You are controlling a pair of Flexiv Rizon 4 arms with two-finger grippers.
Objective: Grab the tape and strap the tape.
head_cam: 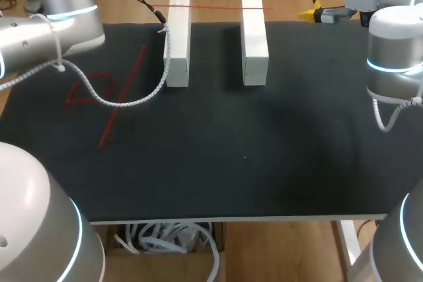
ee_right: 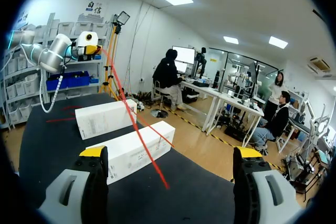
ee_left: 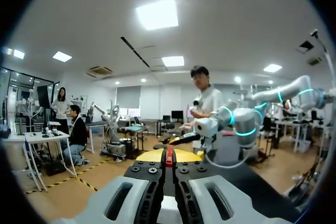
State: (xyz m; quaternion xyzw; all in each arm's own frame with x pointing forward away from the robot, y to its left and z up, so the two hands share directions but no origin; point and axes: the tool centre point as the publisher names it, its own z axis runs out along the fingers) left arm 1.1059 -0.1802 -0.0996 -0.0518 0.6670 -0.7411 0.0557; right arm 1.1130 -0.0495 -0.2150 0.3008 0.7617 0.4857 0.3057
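left tool (ee_left: 168, 156): fingers pinched together with a sliver of red showing between the yellow tips, so I'd call it clamped on the tape. It hangs past the far edge, behind the left box, up above the tabletop (head_cam: 231, 163).

right tool (ee_right: 170, 153): fingers wide apart, nothing in them. It sits at the far right, pointing back left across the tabletop.

tape (ee_right: 137, 129): thin red strand, taut, running from the left tool toward the right tool, beyond the far ends of both boxes. From the right wrist, its loose end comes out ahead of the right tool, roughly in line with the gap between the fingers.

long axis: left to right along the far side, crosswise to the boxes.

boxes: left box (head_cam: 178, 41) and right box (head_cam: 254, 37), long white ones lying near-to-far, side by side but apart.

who's nearer: the right tool is nearer the free end, and the left has the other end.

what it turns on: my guess is the right tool has to line its gap up with the strand.

red strips (head_cam: 106, 97): stuck on the left of the tabletop, well apart from both tools.
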